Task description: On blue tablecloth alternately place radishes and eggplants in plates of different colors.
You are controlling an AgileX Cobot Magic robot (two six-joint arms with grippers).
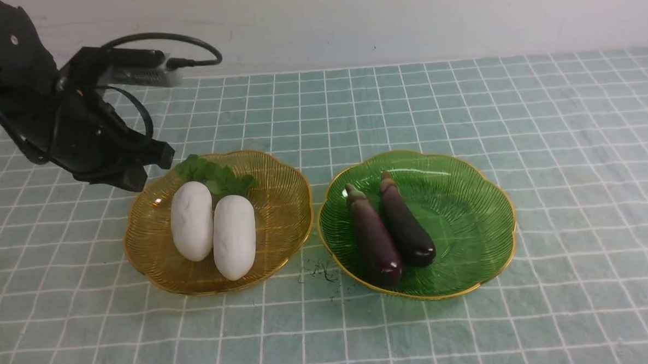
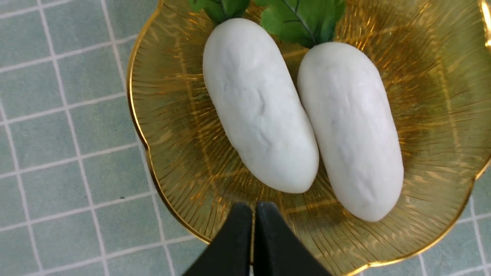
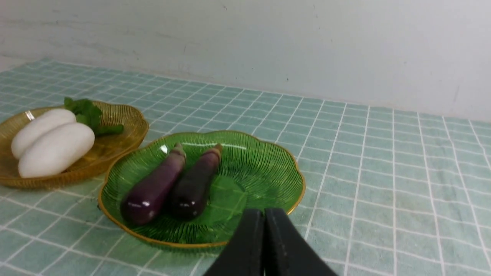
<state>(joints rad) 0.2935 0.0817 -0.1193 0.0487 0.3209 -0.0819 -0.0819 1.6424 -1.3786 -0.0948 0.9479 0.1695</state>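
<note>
The left gripper has its fingers pressed together with nothing between them, hanging well above the near-left rim of the amber plate. In the left wrist view the fingers sit over the plate's edge, pointing at the blunt ends of the two radishes, which lie side by side, touching, inside that plate. In the front view, taking the amber plate as a clock face, the left gripper hovers at about 10 o'clock, and the radishes run lengthwise from 12 o'clock, where their leaves are, toward 6 o'clock.

The right gripper is likewise clenched on nothing; it does not show in the front view. Its wrist camera looks across the green plate, whose two eggplants lie close together, stems toward 11 o'clock and glossy ends toward 5 o'clock in the front view.

The plates stand just apart on the blue tablecloth covering the tabletop. By my reading, sorting looks done; the left arm is nearer the radishes and would need only to withdraw.
</note>
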